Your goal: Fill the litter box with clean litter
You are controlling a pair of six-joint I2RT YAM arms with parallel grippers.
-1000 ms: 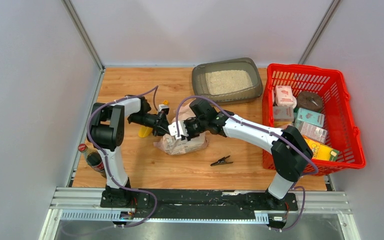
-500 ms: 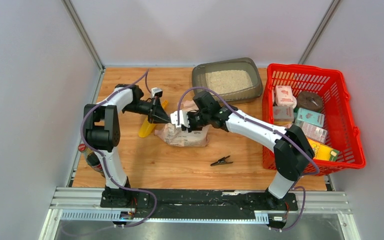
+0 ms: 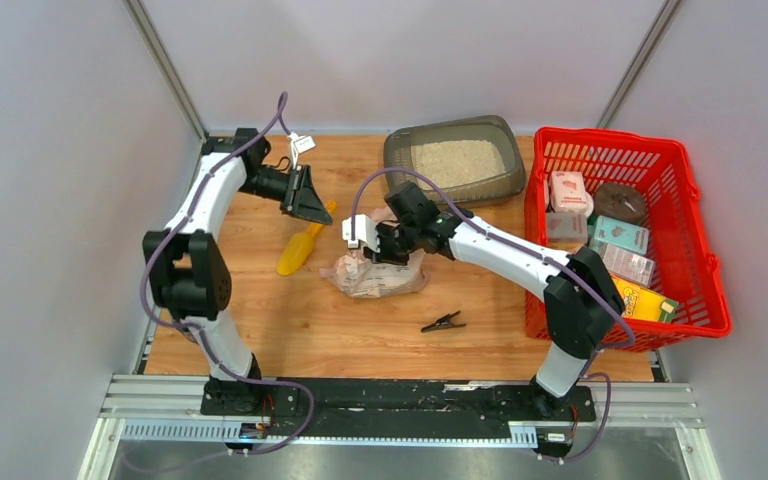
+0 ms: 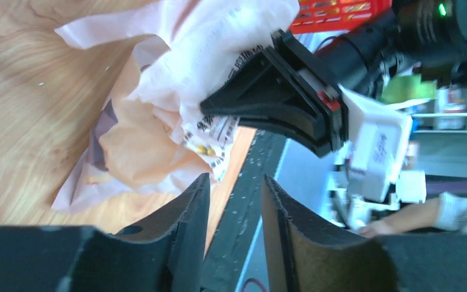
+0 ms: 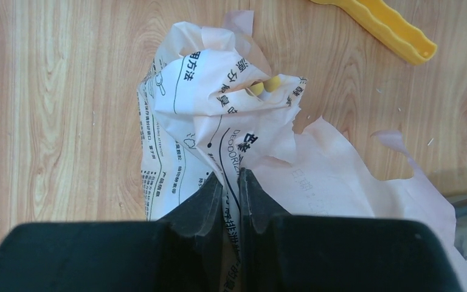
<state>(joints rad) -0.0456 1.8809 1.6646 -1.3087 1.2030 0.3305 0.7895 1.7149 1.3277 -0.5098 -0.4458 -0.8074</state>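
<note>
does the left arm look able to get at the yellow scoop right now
Probably yes: the left claw is open and empty close by the scoop, which lies uncovered, clear of the bag that the right claw pinches.

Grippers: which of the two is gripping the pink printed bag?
The right gripper: its jaws are pinched shut on the crumpled pink printed bag. The left gripper is open, empty and apart from the bag.
</note>
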